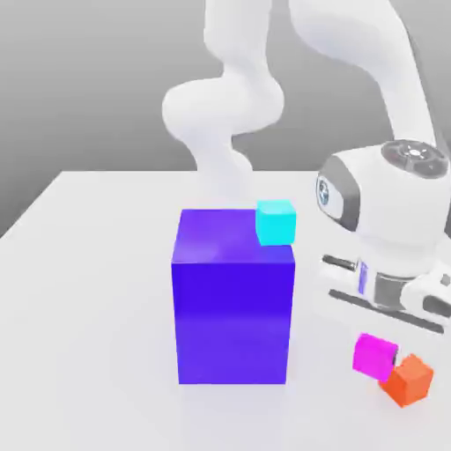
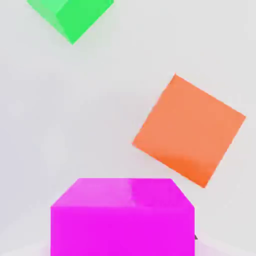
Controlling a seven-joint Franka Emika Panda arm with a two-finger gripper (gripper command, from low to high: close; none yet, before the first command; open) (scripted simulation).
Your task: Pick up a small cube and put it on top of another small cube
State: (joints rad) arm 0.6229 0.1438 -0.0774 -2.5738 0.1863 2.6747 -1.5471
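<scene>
The small cube (image 1: 375,355), magenta-pink and glossy, sits directly under my hand at the exterior view's lower right. My gripper (image 1: 380,338) is shut on it. In the hand view this small cube (image 2: 122,217) looms close and centred. The another small cube (image 2: 70,16), bright green, lies on the white table beyond it, some way off and apart from the other cubes.
An orange cube (image 1: 410,380) rests on the table right beside the magenta one, also seen as the orange cube (image 2: 189,130) from the hand. A big blue block (image 1: 233,299) stands mid-table with a cyan cube (image 1: 277,221) at its top back corner.
</scene>
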